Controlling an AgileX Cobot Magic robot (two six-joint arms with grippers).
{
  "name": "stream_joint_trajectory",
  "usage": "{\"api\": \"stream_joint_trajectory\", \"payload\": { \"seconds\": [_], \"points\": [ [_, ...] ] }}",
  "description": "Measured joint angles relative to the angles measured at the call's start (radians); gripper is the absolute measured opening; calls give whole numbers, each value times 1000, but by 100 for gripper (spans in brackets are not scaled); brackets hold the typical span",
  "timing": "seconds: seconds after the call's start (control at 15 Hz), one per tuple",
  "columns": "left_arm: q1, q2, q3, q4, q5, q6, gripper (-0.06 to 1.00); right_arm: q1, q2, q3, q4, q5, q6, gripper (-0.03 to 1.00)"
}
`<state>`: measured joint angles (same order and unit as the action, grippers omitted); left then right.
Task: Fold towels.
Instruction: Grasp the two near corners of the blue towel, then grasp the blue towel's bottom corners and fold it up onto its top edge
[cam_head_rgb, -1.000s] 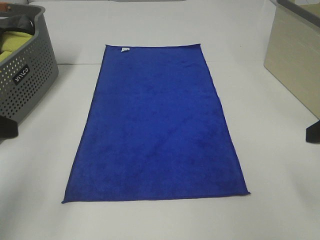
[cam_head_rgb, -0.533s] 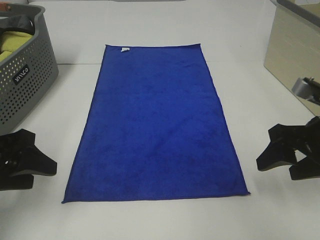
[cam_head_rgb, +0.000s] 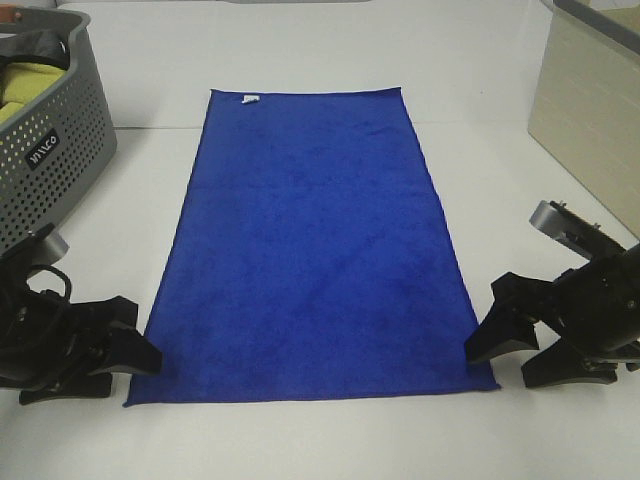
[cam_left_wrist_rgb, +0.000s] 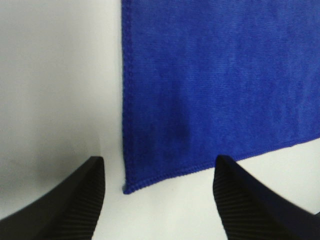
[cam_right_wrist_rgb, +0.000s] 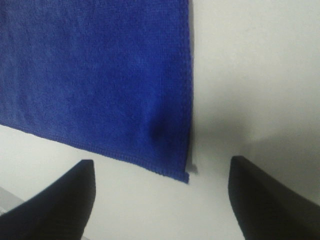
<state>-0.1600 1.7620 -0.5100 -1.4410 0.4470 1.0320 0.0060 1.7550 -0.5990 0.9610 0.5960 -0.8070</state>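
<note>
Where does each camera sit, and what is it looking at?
Exterior high: up high, looking down on the royal-blue plush rectangular towel lying flat on the white table; the black left fingers and right fingers show, open.
Left wrist: on the left arm, facing the towel's near left corner between its two fingers.
Right wrist: on the right arm, facing the near right corner between its fingers.
Shared: all three see the towel.

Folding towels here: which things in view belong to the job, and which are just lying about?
Part of the job: blue towel, spread flat; left gripper and right gripper, both open at its near corners.
Lying about: grey basket; yellow-green cloth inside it; beige box at the right.
</note>
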Motion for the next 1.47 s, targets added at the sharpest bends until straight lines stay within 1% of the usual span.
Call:
{"api": "stream_joint_trajectory", "payload": {
  "seconds": [0.13, 0.2, 0.27, 0.47, 0.53, 0.67, 0.73, 0.8, 0.87, 0.93, 1.0, 1.07, 1.13, 1.2, 1.33, 1.4, 1.47],
  "points": [
    [-4, 47, -28, -12, 26, 4, 61, 0, 33, -13, 66, -10, -54, 70],
    [-4, 47, -28, -12, 26, 4, 61, 0, 33, -13, 66, -10, -54, 70],
    [-29, 80, -62, -24, 50, 10, 61, 0, 62, -39, 93, -1, -70, 70],
    [-45, 103, -92, -32, 64, 11, 61, 9, 94, -67, 104, 27, -72, 70],
    [-48, 110, -103, -33, 66, 11, 61, 30, 108, -81, 110, 36, -74, 70],
    [-51, 117, -118, -34, 66, 11, 60, 106, 151, -128, 121, 58, -71, 70],
    [-52, 118, -123, -33, 65, 11, 60, 129, 164, -143, 126, 61, -49, 68],
    [-52, 118, -123, -33, 64, 11, 59, 135, 170, -150, 126, 56, -19, 65],
    [-52, 119, -123, -29, 55, 12, 55, 136, 173, -151, 118, 40, 17, 59],
    [-52, 121, -123, -26, 43, 12, 47, 136, 173, -151, 109, 30, 24, 51],
    [-52, 127, -123, -24, 33, 13, 36, 136, 175, -151, 93, 15, 36, 41],
    [-52, 130, -123, -19, 16, 17, 21, 136, 176, -151, 77, 1, 49, 29],
    [-52, 130, -123, -16, 10, 28, 8, 136, 182, -151, 63, -11, 65, 15],
    [-52, 130, -123, -15, 8, 44, 0, 136, 184, -151, 47, -16, 90, 0],
    [-52, 120, -123, 3, 9, 48, 0, 136, 184, -151, 30, -9, 124, 0],
    [-52, 101, -122, 32, 10, 42, 0, 136, 182, -151, 14, 0, 143, 0],
    [-52, 70, -120, 68, 11, 15, 0, 136, 172, -150, -12, 5, 166, 0]
  ]
}}
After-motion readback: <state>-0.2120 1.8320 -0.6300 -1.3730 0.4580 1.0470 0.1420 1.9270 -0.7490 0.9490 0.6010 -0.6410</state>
